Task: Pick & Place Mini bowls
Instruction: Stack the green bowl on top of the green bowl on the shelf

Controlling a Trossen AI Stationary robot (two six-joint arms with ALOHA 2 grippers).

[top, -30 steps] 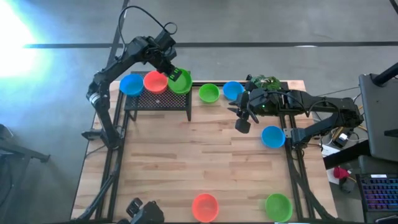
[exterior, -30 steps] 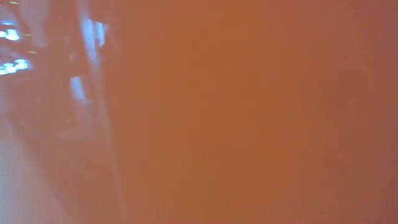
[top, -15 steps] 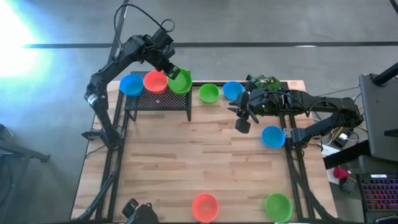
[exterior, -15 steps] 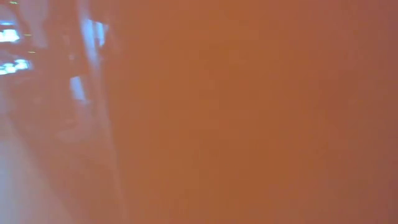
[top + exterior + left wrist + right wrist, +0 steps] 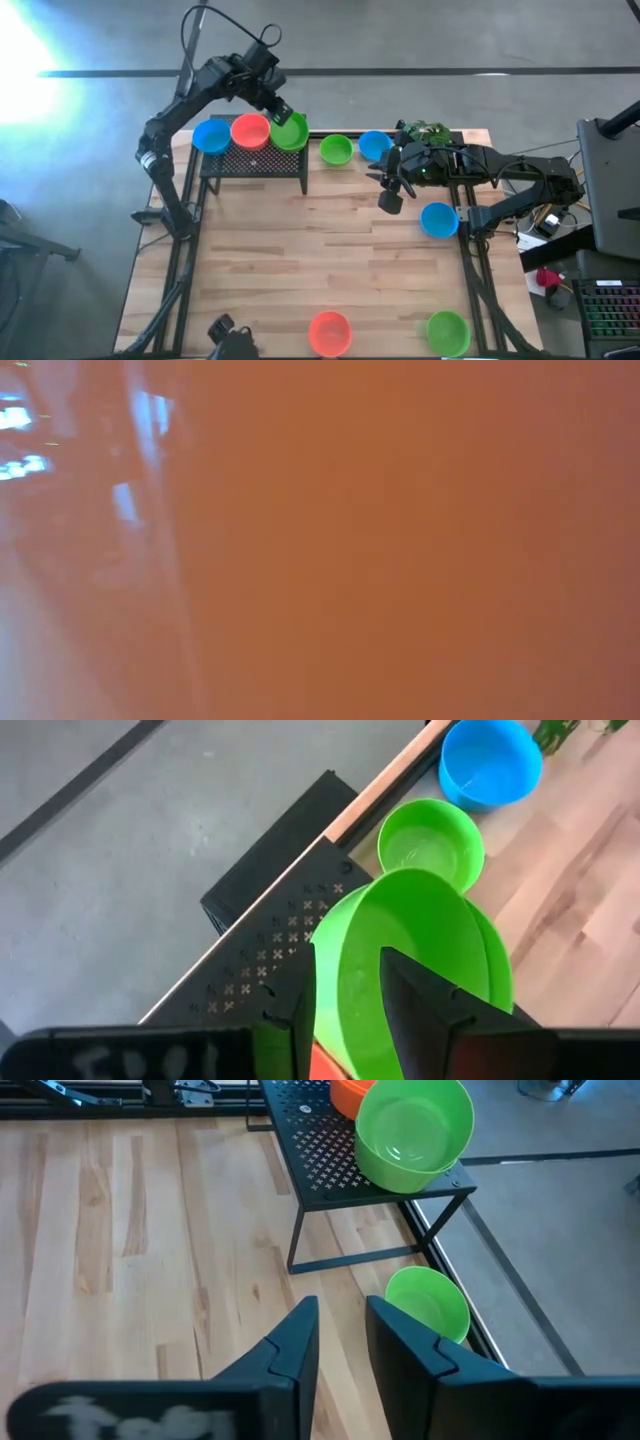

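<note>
Three small round plastic bowls crowd the black mesh stand (image 5: 255, 160). Left claw (image 5: 279, 108), fingers apart, is above the green bowl's upper-left edge, clear of the rim and empty. Right claw (image 5: 390, 190) hovers, fingers slightly apart, empty.

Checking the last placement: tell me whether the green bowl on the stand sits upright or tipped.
Upright: the green bowl rests mouth-up on the black stand, at its corner.

The high view looks straight down on the whole worktop (image 5: 320, 260). The low view is blocked by something orange pressed close. Both wrist views share the black mesh stand (image 5: 290, 930).
</note>
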